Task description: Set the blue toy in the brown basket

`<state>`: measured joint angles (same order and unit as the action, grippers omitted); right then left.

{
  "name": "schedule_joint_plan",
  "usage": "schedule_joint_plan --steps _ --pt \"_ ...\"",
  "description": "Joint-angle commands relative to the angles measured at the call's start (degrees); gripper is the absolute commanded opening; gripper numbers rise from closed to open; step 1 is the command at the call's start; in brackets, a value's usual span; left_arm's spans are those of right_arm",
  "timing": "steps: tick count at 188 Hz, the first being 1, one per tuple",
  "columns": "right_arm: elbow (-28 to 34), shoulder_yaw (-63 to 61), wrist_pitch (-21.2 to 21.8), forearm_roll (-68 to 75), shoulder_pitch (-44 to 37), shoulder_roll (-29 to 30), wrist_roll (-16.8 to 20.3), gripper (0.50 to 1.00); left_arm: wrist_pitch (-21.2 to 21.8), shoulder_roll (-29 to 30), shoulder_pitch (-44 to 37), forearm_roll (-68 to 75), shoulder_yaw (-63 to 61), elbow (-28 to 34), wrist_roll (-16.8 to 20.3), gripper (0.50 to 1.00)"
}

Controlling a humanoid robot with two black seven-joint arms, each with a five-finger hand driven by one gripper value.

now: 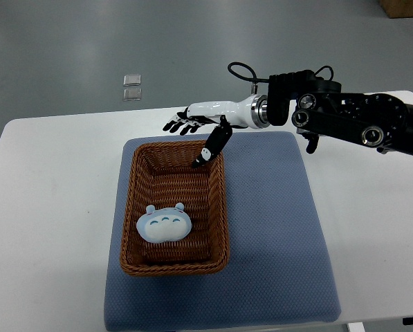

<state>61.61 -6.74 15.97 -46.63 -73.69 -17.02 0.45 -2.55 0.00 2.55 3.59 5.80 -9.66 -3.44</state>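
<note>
- Top view: blue toy (164, 226) lies inside the brown basket (131, 207), toward its near end.
- Basket sits on a blue mat (282, 228) — on a white table (47, 228).
- Right hand (196, 124) hovers above the basket's far rim — fingers spread, holding nothing.

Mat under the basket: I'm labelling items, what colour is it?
Blue-grey mat, plain, no pattern; seen in the top view.

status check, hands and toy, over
Right hand open, empty, above basket's far rim. Blue toy lying inside brown basket. Left hand not in view. Nothing obstructing.
</note>
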Motion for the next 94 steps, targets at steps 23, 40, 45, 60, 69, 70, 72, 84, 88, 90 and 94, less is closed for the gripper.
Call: schedule_joint_plan --steps 23,40,45,60,69,70,72,84,88,90,94 --pt "-0.35 -11.44 -0.15 9.36 4.78 -4.86 -0.01 0.895 0.0 0.0 0.0 0.01 0.0 0.0 0.01 1.0" --pt "-0.44 -17.34 -0.15 12.79 8.66 -6.53 -0.01 0.895 0.0 0.0 0.0 0.01 0.0 0.0 0.01 1.0" --pt "-0.44 -19.88 -0.33 13.93 10.41 -6.71 -0.01 0.895 0.0 0.0 0.0 0.01 0.0 0.0 0.01 1.0" --pt "-1.06 -26.65 -0.33 17.1 15.6 -6.53 -0.01 0.895 0.0 0.0 0.0 -0.08 0.0 0.0 0.01 1.0" --pt "-1.85 -31.65 -0.5 19.73 19.81 -5.57 -0.01 0.895 0.0 0.0 0.0 0.01 0.0 0.0 0.01 1.0" --pt "-1.85 -31.66 -0.5 19.73 19.82 -5.57 -0.01 0.895 0.0 0.0 0.0 0.01 0.0 0.0 0.01 1.0" --pt "-2.02 -32.72 -0.5 20.35 20.78 -5.48 -0.1 0.895 0.0 0.0 0.0 0.01 0.0 0.0 0.01 1.0" --pt "-3.43 -38.52 -0.41 24.13 25.79 -4.07 -0.1 0.895 0.0 0.0 0.0 0.01 0.0 -0.09 0.01 1.0" --pt "-3.87 -40.36 -0.33 25.62 27.2 -3.28 -0.1 0.895 0.0 0.0 0.0 0.01 -0.08 -0.09 0.01 1.0" --pt "-4.13 -41.33 -0.33 26.41 27.82 -2.75 -0.1 0.895 0.0 0.0 0.0 0.01 -0.08 -0.09 0.01 1.0" --pt "-4.57 -42.91 -0.33 27.91 29.05 -1.88 -0.1 0.895 0.0 0.0 0.0 0.01 -0.08 -0.09 0.01 1.0"
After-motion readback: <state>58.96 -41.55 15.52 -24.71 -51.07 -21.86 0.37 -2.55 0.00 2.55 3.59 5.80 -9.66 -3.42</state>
